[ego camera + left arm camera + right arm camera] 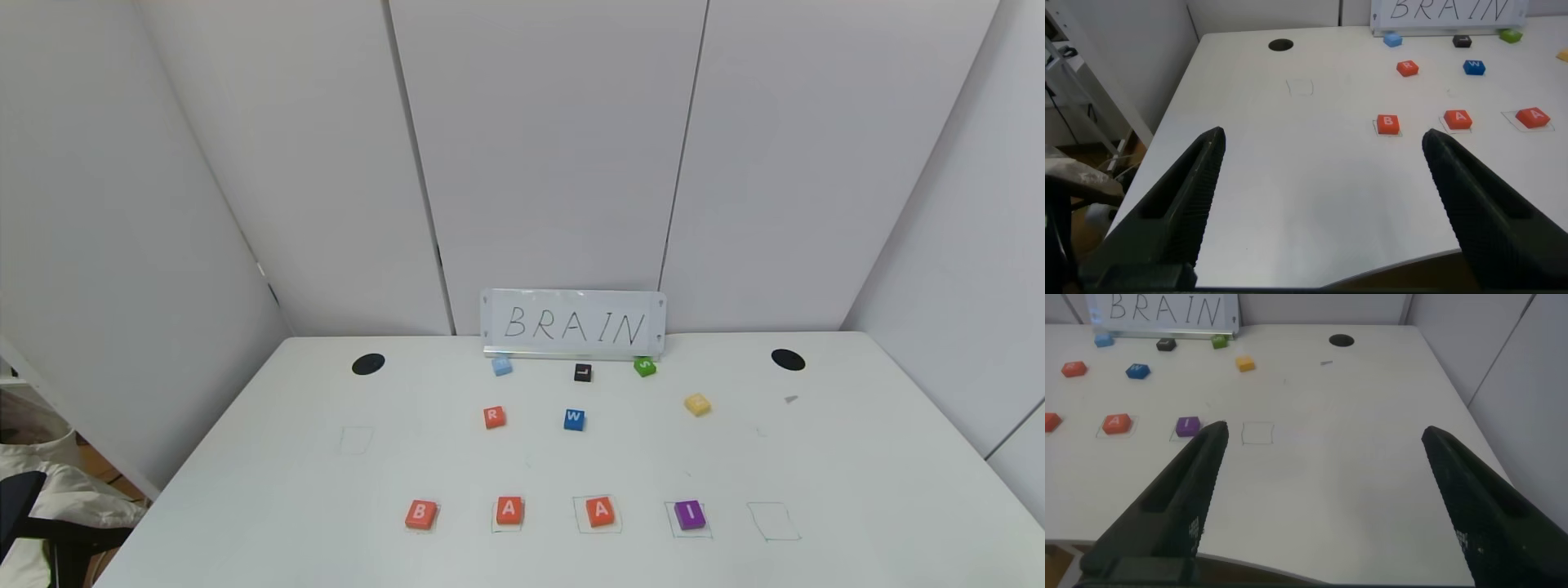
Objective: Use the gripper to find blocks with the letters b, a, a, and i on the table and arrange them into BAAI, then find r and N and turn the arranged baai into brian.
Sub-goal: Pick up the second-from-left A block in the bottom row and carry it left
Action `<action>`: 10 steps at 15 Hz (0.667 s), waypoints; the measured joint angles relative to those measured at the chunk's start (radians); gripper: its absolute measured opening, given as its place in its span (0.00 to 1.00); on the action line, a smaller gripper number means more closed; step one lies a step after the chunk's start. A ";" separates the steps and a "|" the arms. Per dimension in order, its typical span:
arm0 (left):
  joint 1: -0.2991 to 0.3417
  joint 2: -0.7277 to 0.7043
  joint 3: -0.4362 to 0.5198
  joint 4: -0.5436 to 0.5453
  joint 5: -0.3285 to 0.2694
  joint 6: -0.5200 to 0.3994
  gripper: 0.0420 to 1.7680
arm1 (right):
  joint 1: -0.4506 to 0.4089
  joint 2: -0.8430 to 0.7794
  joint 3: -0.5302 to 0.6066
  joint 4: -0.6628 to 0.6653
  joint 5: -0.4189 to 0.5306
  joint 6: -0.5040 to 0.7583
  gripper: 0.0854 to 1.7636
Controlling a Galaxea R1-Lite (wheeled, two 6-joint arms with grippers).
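Observation:
Four blocks lie in a row near the front of the white table point(857, 457): orange-red B point(420, 514), orange-red A point(509, 510), a second orange-red A point(601, 511) and purple I point(690, 514). Behind them sit the orange-red r block point(493, 417) and the yellow N block point(697, 404). Neither arm shows in the head view. My left gripper point(1324, 137) hangs open and empty over the table's near left edge, short of the B block point(1387, 124). My right gripper point(1325, 431) hangs open and empty over the near right edge, beside the I block point(1187, 425).
A white sign reading BRAIN point(573, 324) stands at the back. In front of it lie a light-blue block point(502, 366), a black L block point(582, 373), a green S block point(644, 367) and a blue W block point(574, 420). An empty pen-drawn square point(774, 521) lies right of I.

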 joint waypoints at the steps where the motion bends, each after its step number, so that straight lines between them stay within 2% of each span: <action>1: 0.000 0.000 -0.001 0.000 0.000 0.000 0.97 | 0.000 0.000 0.000 0.001 0.000 0.000 0.97; 10: 0.000 0.000 0.007 -0.043 0.000 -0.014 0.97 | 0.000 0.000 0.000 -0.003 -0.003 0.011 0.97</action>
